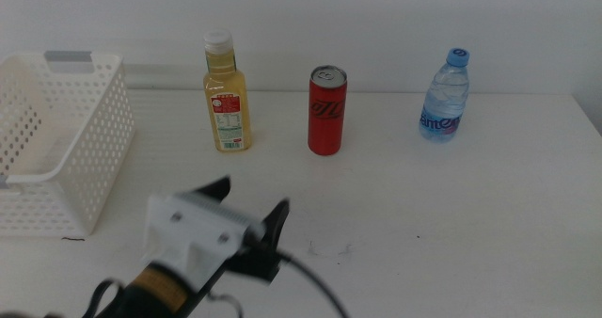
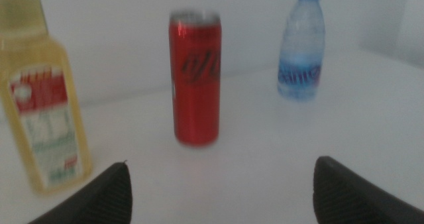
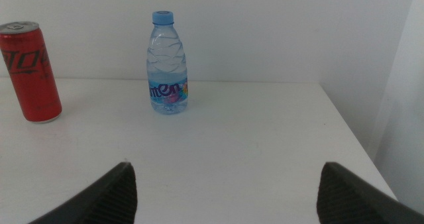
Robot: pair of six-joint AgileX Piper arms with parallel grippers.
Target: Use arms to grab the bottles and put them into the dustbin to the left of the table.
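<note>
Three bottles stand in a row at the back of the table (image 1: 423, 224): a yellow juice bottle (image 1: 226, 97) with a white cap, a slim red can (image 1: 327, 113) and a clear blue-capped water bottle (image 1: 445, 100). My left gripper (image 1: 252, 203) is open above the front of the table, short of the juice bottle and the can. Its wrist view shows the juice bottle (image 2: 43, 111), the can (image 2: 196, 78) and the water bottle (image 2: 300, 48) beyond the open left gripper (image 2: 222, 163). My right gripper (image 3: 226, 164) is open, well short of the water bottle (image 3: 167, 68) and the can (image 3: 30, 71). It is out of the middle view.
The white perforated dustbin (image 1: 94, 149) sits at the table's left side, next to the juice bottle. A white wall runs behind the table. Faint dark scuff marks (image 1: 329, 252) lie on the tabletop in front of the can. The table's right edge (image 3: 351, 138) shows past the water bottle.
</note>
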